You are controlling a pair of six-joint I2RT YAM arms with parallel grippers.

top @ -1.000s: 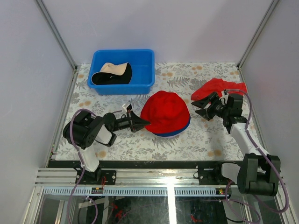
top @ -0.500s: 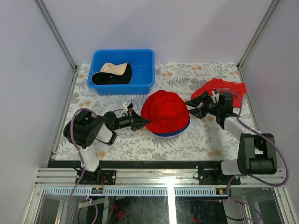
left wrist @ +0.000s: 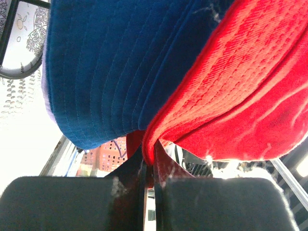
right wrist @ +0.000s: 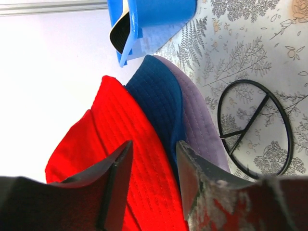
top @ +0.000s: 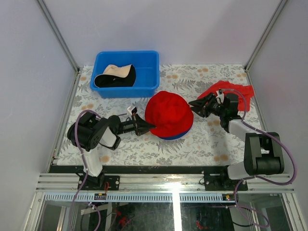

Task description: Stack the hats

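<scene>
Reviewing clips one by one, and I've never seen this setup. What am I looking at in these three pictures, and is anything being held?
Two small robot arms are bolted at the near edge of a floral table, each ending in a two-finger gripper. The wide picture looks down from above and behind; the other two come from cameras on each wrist. On the table a red hat tops a navy hat and a lavender hat, with a black wire stand underneath. A beige hat lies in the blue bin; a red cloth lies at the right. The left gripper is shut on the red hat's brim; the right gripper is open near that hat's other side, holding nothing.
</scene>
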